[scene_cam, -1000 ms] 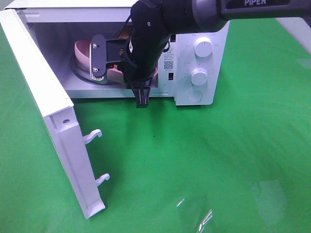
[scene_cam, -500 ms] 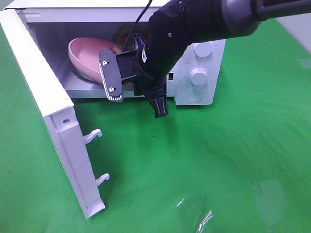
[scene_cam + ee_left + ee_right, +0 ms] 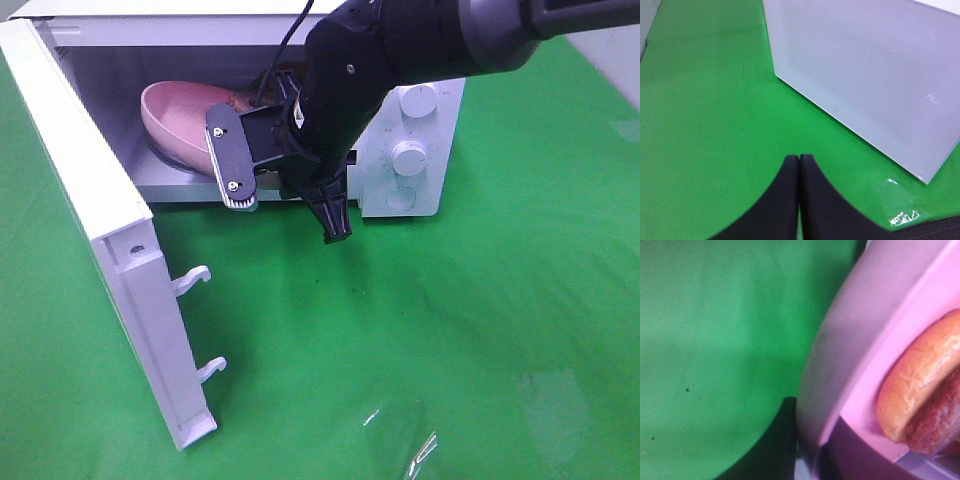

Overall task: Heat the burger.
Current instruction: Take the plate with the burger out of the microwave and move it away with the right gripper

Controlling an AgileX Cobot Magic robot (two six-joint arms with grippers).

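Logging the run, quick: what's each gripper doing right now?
Left gripper: shut, holding nothing.
Right gripper: shut on the pink bowl rim, burger inside.

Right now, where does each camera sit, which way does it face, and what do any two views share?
Exterior high: mounted above, looking down at the open microwave and the right arm.
Left wrist: faces the cloth and microwave door; shut left gripper shows.
Right wrist: close on the pink bowl holding the burger.
Shared: bowl, high and right-wrist views.
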